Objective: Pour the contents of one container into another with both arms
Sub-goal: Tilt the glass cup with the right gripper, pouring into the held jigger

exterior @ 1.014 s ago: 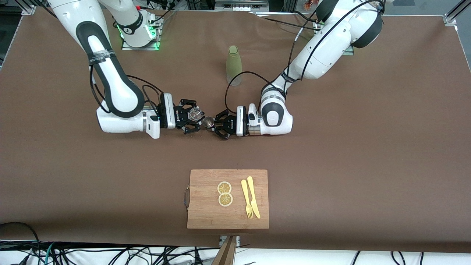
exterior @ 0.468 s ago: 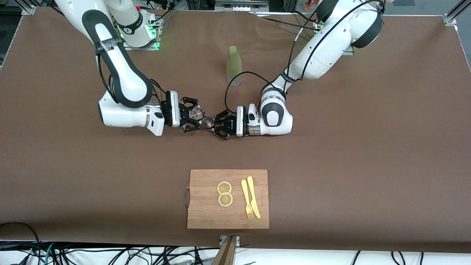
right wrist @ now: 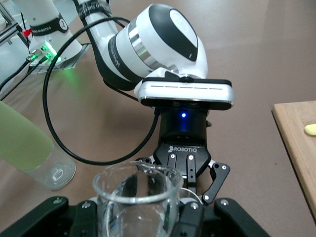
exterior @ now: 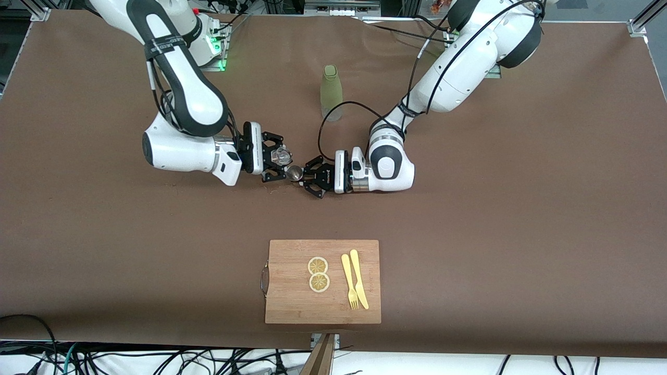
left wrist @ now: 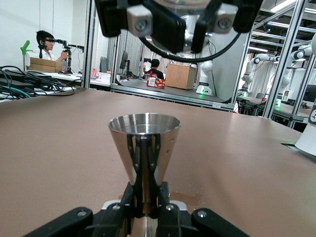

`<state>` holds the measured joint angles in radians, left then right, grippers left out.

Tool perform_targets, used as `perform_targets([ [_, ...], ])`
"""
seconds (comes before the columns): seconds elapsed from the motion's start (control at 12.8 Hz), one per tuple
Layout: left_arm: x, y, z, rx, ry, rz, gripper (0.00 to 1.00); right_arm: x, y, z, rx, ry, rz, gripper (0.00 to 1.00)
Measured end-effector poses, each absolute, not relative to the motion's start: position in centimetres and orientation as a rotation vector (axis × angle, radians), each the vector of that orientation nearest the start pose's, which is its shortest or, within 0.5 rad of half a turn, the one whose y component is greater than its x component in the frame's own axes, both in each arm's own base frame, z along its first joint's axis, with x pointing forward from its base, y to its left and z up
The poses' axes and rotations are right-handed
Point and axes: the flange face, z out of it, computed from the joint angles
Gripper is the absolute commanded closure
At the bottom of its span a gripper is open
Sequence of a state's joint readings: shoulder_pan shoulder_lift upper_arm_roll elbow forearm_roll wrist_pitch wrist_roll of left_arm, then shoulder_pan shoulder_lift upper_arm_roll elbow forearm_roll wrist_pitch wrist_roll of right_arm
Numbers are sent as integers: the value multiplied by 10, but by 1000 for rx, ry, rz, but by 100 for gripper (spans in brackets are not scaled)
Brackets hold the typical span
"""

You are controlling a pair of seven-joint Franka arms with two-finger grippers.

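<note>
A small steel cone-shaped cup [exterior: 295, 173] stands upright in my left gripper [exterior: 304, 176], which is shut on its narrow lower part. In the left wrist view the cup [left wrist: 144, 148] rises from between the fingers [left wrist: 129, 200], its rim level. My right gripper [exterior: 278, 158] is shut on a clear glass [exterior: 282, 155], held close beside the steel cup toward the right arm's end and slightly higher. In the right wrist view the glass [right wrist: 137, 197] fills the foreground and the left gripper [right wrist: 188, 170] faces it. The right gripper's underside [left wrist: 173, 22] hangs above the cup's rim.
A pale green bottle [exterior: 331, 92] stands farther from the front camera than both grippers. Nearer to the camera lies a wooden cutting board [exterior: 292, 304] with two lemon slices [exterior: 318, 265], a yellow fork [exterior: 348, 281] and a knife [exterior: 359, 284]. A small damp mark [left wrist: 195, 197] shows on the table by the cup.
The right arm has swung its elbow up and moved its gripper with the glass closer to the steel cup. The left arm and cup have stayed still.
</note>
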<state>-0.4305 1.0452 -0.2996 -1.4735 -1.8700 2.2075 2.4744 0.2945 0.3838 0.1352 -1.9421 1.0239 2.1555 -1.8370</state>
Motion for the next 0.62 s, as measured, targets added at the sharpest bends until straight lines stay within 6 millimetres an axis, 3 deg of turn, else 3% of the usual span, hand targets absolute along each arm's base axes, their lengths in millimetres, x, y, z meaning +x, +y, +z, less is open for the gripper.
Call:
perform_targets([
  [0.62, 533, -464, 87, 1383, -1178, 1044, 100, 544, 287, 291, -1786, -1732, -363, 87],
])
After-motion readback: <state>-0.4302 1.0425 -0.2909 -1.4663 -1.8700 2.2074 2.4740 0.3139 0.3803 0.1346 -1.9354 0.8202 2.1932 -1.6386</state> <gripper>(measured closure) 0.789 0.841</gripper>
